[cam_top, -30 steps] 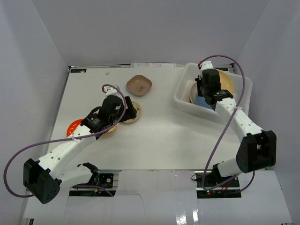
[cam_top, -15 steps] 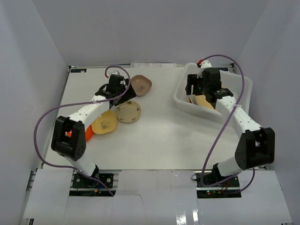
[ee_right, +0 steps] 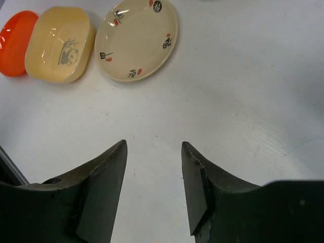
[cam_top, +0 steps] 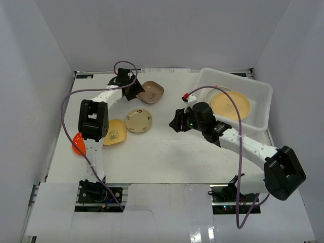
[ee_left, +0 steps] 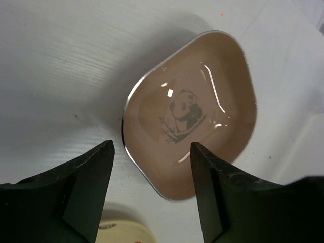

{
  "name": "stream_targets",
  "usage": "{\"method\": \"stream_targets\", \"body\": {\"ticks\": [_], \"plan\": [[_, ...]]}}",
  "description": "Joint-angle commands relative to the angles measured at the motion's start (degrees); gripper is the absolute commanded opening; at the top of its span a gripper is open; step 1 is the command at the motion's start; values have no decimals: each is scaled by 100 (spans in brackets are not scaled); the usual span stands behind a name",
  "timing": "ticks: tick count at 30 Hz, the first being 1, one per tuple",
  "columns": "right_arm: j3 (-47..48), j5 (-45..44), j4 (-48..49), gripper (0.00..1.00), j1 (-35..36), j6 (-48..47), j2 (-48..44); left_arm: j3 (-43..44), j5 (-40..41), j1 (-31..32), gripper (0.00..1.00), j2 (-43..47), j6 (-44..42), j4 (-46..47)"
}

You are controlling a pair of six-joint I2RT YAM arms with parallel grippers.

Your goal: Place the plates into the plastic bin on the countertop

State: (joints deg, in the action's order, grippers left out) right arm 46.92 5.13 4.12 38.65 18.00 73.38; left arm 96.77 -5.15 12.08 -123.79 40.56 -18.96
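A brown plate with a panda print point(cam_top: 151, 92) point(ee_left: 190, 114) lies at the back of the countertop point(cam_top: 167, 152). My left gripper point(cam_top: 133, 90) point(ee_left: 152, 147) hovers at its near corner, open, its jaws straddling the rim without touching it. The plastic bin point(cam_top: 238, 77) stands at the back right with a tan round plate point(cam_top: 230, 105) inside. My right gripper point(cam_top: 177, 121) point(ee_right: 153, 145) hangs open and empty over bare countertop left of the bin. A cream round plate point(cam_top: 138, 120) point(ee_right: 136, 40), a yellow oblong plate point(cam_top: 114, 131) point(ee_right: 61, 43) and an orange plate point(cam_top: 78, 143) point(ee_right: 15, 43) lie on the left.
White walls close in the countertop on the left, back and right. The left arm stretches along the left side above the yellow and orange plates. Purple cables loop over both arms. In the left wrist view, the cream plate's edge point(ee_left: 121, 234) shows just below the fingers.
The right gripper opened, left the tan plate in the bin and swung left over the countertop. The left arm reached from the cream plate to the brown plate and narrowed its jaws.
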Motion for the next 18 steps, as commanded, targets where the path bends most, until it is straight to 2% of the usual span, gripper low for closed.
{"method": "stream_targets", "body": {"ticks": [1,3,4,5,6,7,8,10,14,18], "plan": [[28,129,800,55,265,467,281,491,-338,-91,70,-312,23,-187],[46,155,941,64,432,590,535,667,-373,-100,64,-506,-21,-231],[46,182,1116,71,485,765,632,711,-364,-100,57,-550,-21,-240],[46,243,1222,72,563,888,729,738,-355,-109,51,-576,-21,-231],[46,261,1336,73,616,1020,947,799,-373,-135,43,-611,-13,-222],[72,296,1459,74,652,1326,1071,834,-390,-144,24,-620,-13,-213],[89,392,1704,74,765,1477,1203,861,-451,-162,14,-620,-21,-205],[194,358,1934,74,880,1933,1651,914,-513,-197,0,-507,-65,-178],[650,103,2146,75,1319,2312,2476,642,-706,-267,0,186,-136,67],[1380,-248,1944,75,1662,2436,3005,-34,-707,-390,0,1486,-75,463]]}}
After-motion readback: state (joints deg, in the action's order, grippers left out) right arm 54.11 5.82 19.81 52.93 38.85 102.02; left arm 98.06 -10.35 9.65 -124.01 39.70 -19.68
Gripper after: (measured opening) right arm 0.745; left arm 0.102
